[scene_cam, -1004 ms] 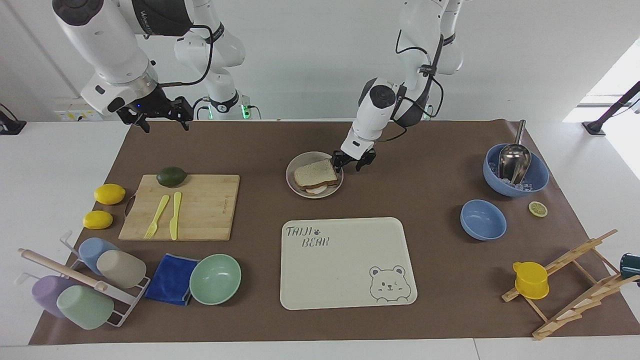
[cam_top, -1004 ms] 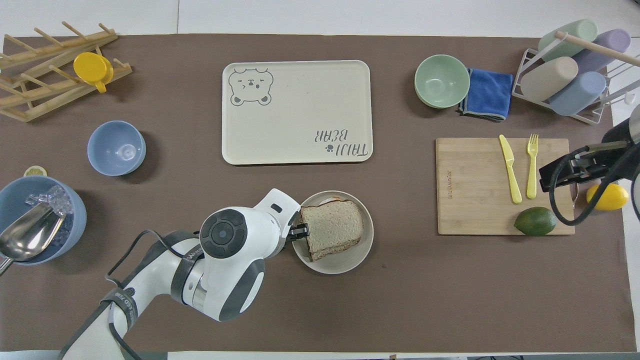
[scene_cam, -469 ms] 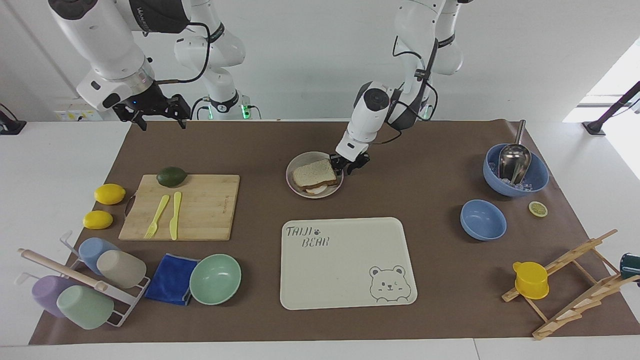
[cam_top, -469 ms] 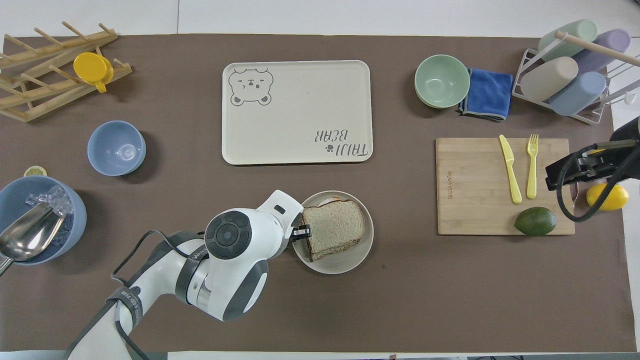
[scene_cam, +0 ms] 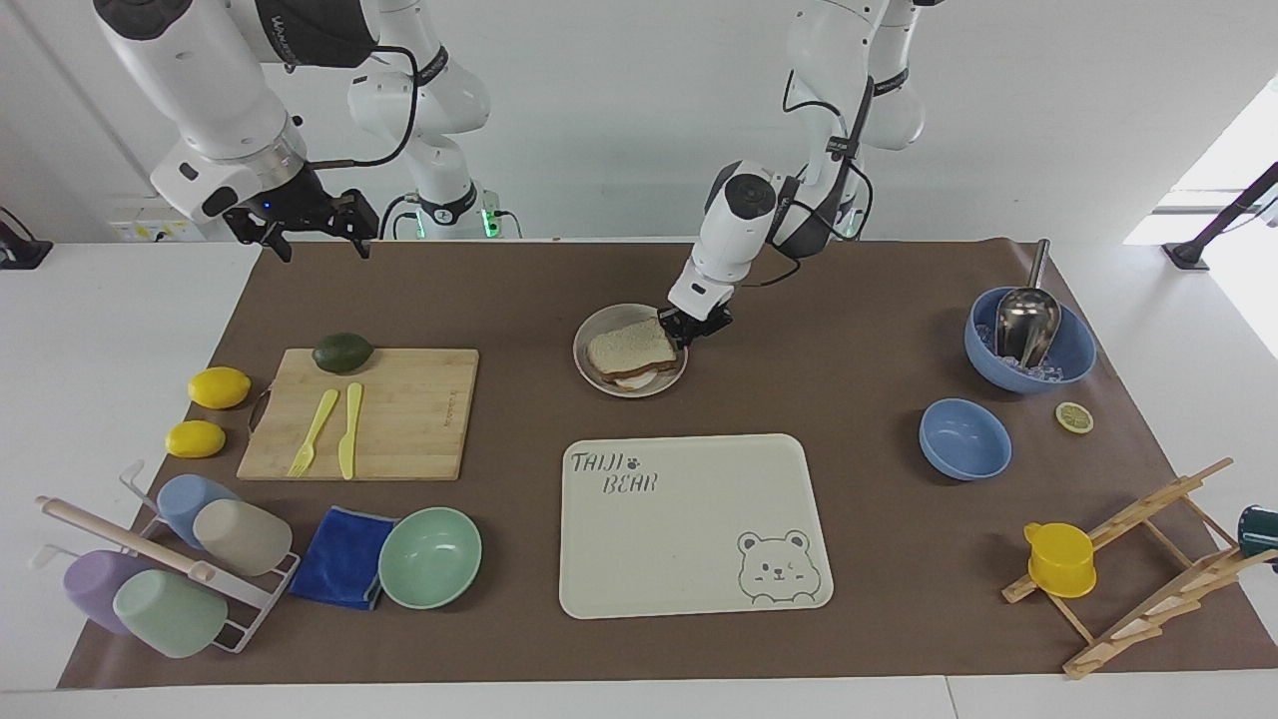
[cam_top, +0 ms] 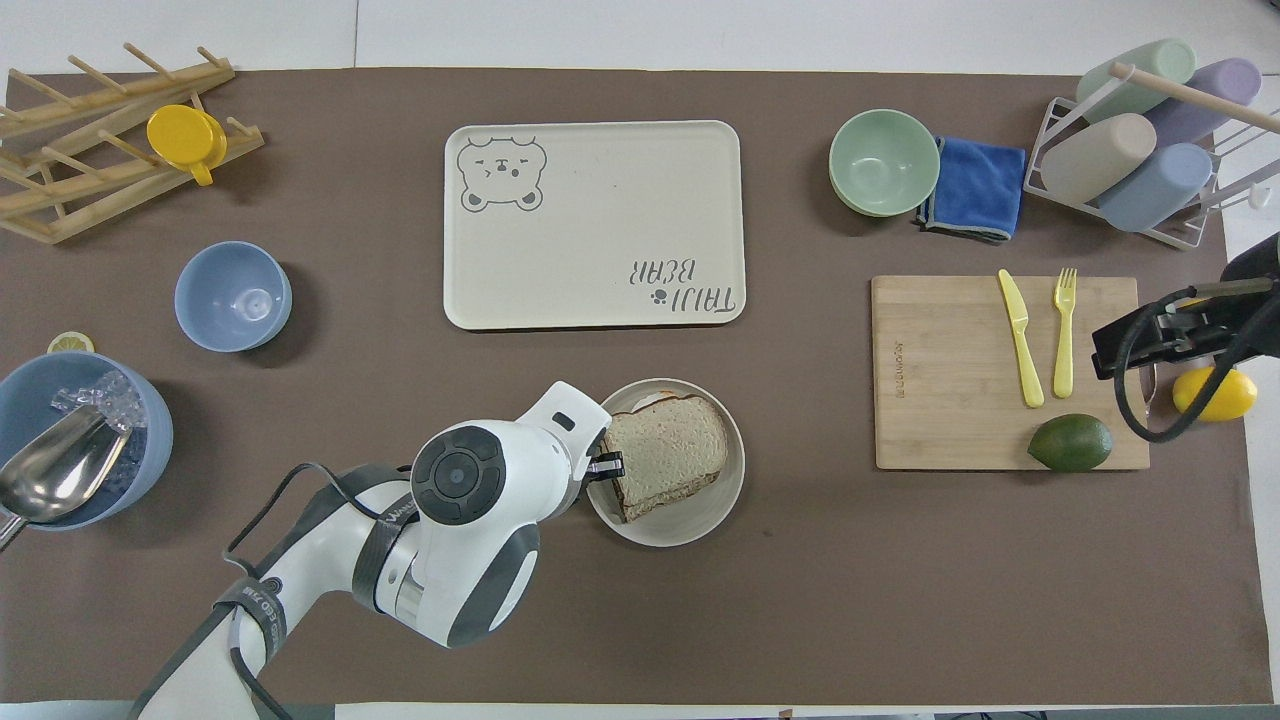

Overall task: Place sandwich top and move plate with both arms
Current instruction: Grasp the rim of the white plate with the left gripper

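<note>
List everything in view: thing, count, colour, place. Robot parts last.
sandwich top: 1, tan, on the plate
plate: 1, off-white, mid-table, nearer the robots than the tray
tray: 1, cream, bear drawing
cutting board: 1, wood, toward the right arm's end; yellow fork and knife on it
avocado: 1, green, on the board's edge
lemons: 2, yellow, beside the board
green bowl: 1, mint, beside the blue cloth
cup rack: 1, four pastel cups
blue bowls: 2, toward the left arm's end; the larger holds ice and a metal scoop
lemon slice: 1
wooden rack: 1, yellow cup on it
left end effector: at the plate's rim
right end effector: open, waits high up by the cutting board's end
</note>
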`<state>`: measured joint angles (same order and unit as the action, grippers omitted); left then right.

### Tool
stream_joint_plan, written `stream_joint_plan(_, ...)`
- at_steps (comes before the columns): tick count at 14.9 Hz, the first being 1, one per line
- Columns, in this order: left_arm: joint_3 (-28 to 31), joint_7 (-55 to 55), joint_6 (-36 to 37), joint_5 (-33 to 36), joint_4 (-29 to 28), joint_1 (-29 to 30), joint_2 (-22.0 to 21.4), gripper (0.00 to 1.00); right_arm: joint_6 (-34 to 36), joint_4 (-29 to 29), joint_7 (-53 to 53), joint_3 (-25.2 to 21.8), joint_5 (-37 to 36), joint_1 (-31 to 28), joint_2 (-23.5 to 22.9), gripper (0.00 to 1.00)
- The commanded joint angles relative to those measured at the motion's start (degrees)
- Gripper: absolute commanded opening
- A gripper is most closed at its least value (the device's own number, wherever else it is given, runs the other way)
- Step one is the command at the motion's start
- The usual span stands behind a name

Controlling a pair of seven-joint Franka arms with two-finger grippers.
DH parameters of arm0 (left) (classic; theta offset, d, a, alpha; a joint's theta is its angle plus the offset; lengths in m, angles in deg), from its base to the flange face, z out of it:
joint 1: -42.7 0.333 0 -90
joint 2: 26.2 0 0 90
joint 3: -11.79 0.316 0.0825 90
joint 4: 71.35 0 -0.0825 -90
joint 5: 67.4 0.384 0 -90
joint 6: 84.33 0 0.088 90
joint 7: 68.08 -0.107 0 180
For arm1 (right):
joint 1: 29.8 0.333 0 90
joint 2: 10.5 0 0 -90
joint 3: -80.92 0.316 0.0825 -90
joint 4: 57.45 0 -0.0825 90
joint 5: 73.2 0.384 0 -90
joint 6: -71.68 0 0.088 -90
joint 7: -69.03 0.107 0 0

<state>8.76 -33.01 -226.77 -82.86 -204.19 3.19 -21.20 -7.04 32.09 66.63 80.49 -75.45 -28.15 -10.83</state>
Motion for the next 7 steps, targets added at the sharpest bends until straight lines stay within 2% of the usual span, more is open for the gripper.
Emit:
stream_joint_plan(1,0.8,-0.3,-1.3,-0.8,-0.7,-0.9,0.7,0.0,-0.9,1.6,-0.2,0.8,1.2,-1.3,0.9,1.0)
stream_joint_plan(7,0.8,-2.2,-0.5,-0.8,0.9,0.7,0.9,0.0,-0.9,1.5,-0.2,0.8,1.2,-1.0,0.9,1.0)
